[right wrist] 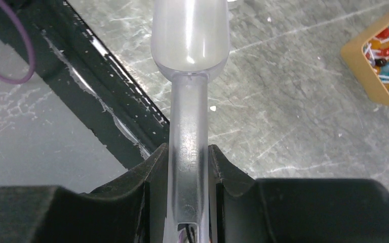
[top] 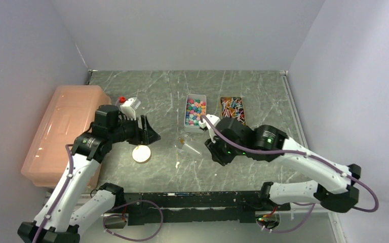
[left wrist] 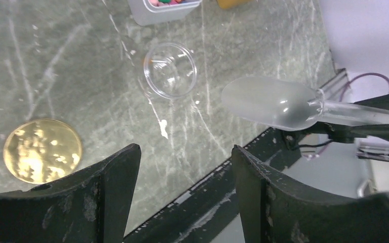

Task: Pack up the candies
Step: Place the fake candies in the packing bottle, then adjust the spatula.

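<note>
Packing apparently begun: 1 candy in clear cup (left wrist: 170, 70). Candies (top: 195, 109) sat in white tray (top: 190, 124), 12 o'clock from cup. Right gripper (right wrist: 188, 157) clamped handle of empty scoop (right wrist: 190, 35). Left gripper (left wrist: 185, 187) gaped wide, holding nothing.

left wrist view crops candies (left wrist: 168, 2), right wrist view crops scoop (right wrist: 190, 45) tip

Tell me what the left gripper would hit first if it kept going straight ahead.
Most likely the small clear cup, almost dead ahead of the left gripper. Depth is unclear, so it could meet the table short of the cup.
</note>
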Robot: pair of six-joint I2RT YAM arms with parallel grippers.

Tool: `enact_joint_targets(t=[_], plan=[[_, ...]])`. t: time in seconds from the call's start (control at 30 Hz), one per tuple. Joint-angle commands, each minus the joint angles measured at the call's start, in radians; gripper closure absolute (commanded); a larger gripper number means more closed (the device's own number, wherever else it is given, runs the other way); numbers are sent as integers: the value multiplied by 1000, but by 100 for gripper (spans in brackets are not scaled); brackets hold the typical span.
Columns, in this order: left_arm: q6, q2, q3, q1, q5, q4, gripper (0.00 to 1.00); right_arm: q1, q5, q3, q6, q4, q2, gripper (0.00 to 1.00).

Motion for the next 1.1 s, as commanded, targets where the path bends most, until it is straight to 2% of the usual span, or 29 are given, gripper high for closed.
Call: enact_joint_targets(t=[0.0,0.13,0.33,0.6,0.93,1.07], plan=[[-70,42,59,0,154,32,28,3,-79,-96,-113,202,-141,100],[-132,82,71,0,274,70,28,19,-145,-188,-192,324,-279,100],[-265,119,64,-1,459,143,28,60,-164,-291,-285,467,-363,100],[-347,123,25,0,530,146,31,80,-155,-380,-380,611,-423,100],[-343,99,-1,0,518,96,34,81,-131,-381,-413,662,-432,100],[-361,91,-18,0,538,122,50,83,-120,-375,-418,671,-421,100]])
